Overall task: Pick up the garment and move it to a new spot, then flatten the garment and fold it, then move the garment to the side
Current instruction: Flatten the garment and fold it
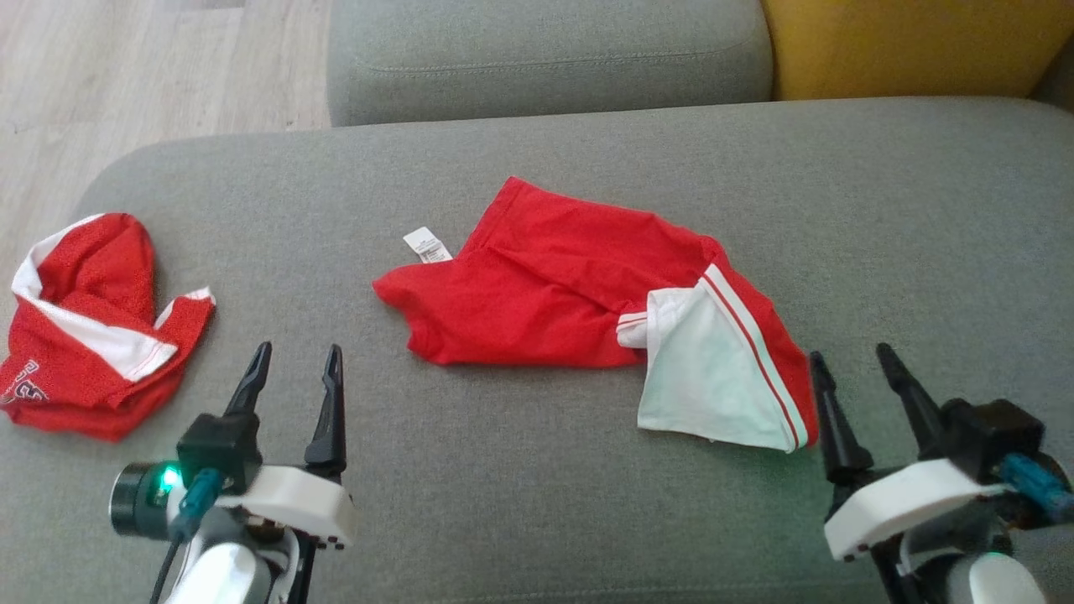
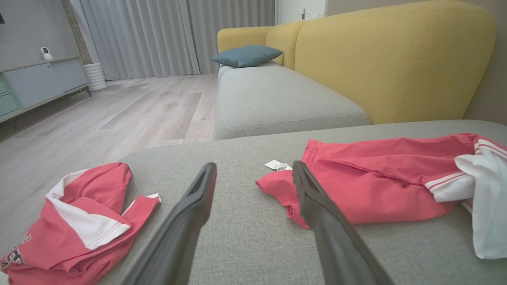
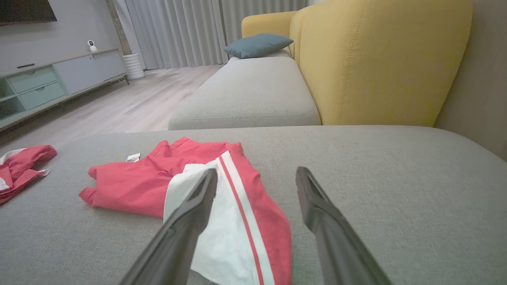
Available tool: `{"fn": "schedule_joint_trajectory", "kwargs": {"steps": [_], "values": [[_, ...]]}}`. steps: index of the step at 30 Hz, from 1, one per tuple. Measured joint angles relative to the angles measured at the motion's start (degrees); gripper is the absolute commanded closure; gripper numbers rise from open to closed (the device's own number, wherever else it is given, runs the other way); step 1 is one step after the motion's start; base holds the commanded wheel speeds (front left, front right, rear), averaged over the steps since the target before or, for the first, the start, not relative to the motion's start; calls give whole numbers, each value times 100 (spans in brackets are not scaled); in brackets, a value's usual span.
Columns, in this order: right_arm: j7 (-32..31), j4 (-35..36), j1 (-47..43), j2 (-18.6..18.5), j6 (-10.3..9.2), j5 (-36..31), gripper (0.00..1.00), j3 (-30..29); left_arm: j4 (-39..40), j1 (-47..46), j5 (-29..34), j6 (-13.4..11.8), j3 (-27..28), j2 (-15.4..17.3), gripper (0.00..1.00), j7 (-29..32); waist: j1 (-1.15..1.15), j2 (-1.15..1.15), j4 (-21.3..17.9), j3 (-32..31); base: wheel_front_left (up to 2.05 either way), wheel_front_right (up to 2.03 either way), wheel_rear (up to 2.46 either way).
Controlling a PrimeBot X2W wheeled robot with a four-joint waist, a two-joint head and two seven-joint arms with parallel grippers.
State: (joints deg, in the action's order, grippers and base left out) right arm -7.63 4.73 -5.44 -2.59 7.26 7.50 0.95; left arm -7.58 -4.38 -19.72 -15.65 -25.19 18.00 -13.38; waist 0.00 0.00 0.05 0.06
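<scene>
the red garment [image 1: 554,294] looks thin, soft and light, so it should sag and drape when lifted rather than keep its shape; i'd judge the best holds are its edges: the red end nearer the left gripper [image 1: 299,346] and the white corner just beside the right gripper [image 1: 850,352]. it is red with a white panel [image 1: 705,386] edged in stripes, a small white label [image 1: 427,245] poking out at its far edge, and it lies rumpled and partly folded over in the middle of the grey cushion [image 1: 537,503]. both grippers stand with jaws wide apart, holding nothing. a second red garment [image 1: 92,335] lies bunched at the left
</scene>
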Motion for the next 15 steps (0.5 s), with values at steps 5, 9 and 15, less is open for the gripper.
{"fn": "schedule_joint_trajectory", "kwargs": {"steps": [5,9,15], "values": [[-334,-159,30,-2,0,-307,0,383,20,-40,1,0,-26,2,0,0,0,0,39,134,0,0,0],[-791,-514,213,-163,0,-406,0,945,56,-232,58,2,-63,-7,0,-1,0,0,93,347,0,0,0],[-1236,-1082,937,-550,0,-389,0,1437,71,-661,99,13,-99,-58,0,-34,0,0,229,759,0,0,0]]}}
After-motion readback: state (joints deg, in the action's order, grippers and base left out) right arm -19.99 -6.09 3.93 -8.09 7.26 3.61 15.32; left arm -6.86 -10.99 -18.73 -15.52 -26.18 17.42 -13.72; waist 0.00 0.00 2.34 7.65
